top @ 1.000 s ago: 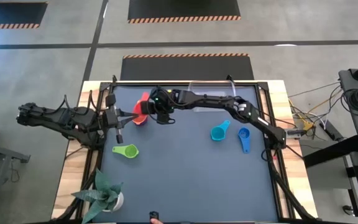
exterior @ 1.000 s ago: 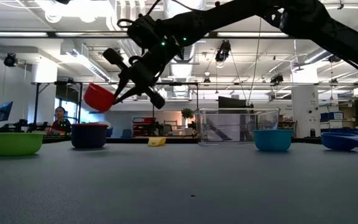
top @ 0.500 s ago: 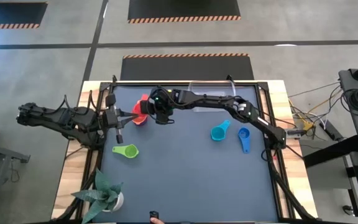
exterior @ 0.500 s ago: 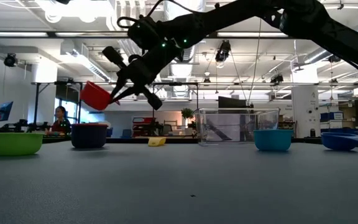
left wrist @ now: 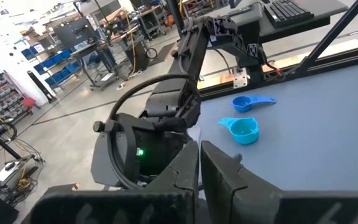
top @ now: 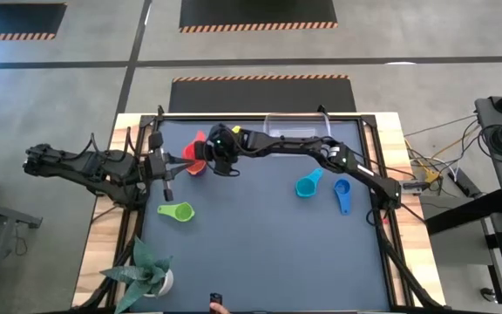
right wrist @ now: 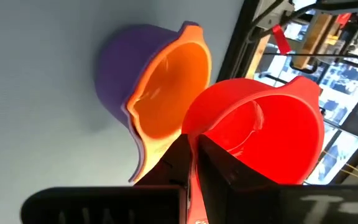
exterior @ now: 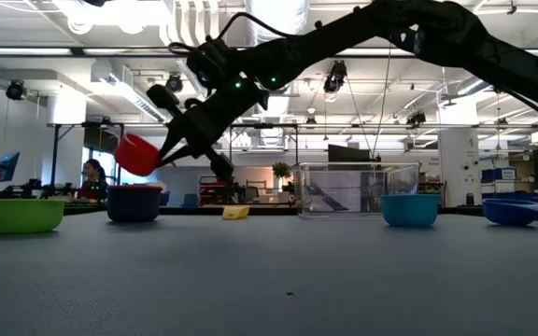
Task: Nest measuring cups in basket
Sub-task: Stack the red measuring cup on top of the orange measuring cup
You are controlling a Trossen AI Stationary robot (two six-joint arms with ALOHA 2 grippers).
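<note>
**Right arm carries a red scoop above a nested purple-and-orange pair**

The right gripper (exterior: 169,149) is clenched on the short flat handle of a small red plastic measuring cup (exterior: 136,155), holding it in the air over the far left part of the dark table (top: 268,235). In the right wrist view the cup's bowl tilts open toward the camera, with an orange plastic cup (right wrist: 166,87) just below, already seated inside a purple plastic cup (right wrist: 118,68) that stands on the table. The right arm stretches long and nearly level across the table from its base on the right, its wrist bent downward at the end.

The cups look light, stiff and smooth. The thin handle seems the natural place to pinch, though a slick cup held there could swivel, so a slow lowering would seem wise.

The clear rectangular plastic basket (exterior: 358,189) stands at the table's far edge, well apart from the held cup. A cyan cup (top: 307,185) and a blue cup (top: 342,194) lie toward the right, a green cup (top: 177,212) sits near the left, and a yellow cup (exterior: 235,213) lies far back.

The left gripper (left wrist: 199,163) waits at the table's left edge, fingers pressed together and holding nothing.
</note>
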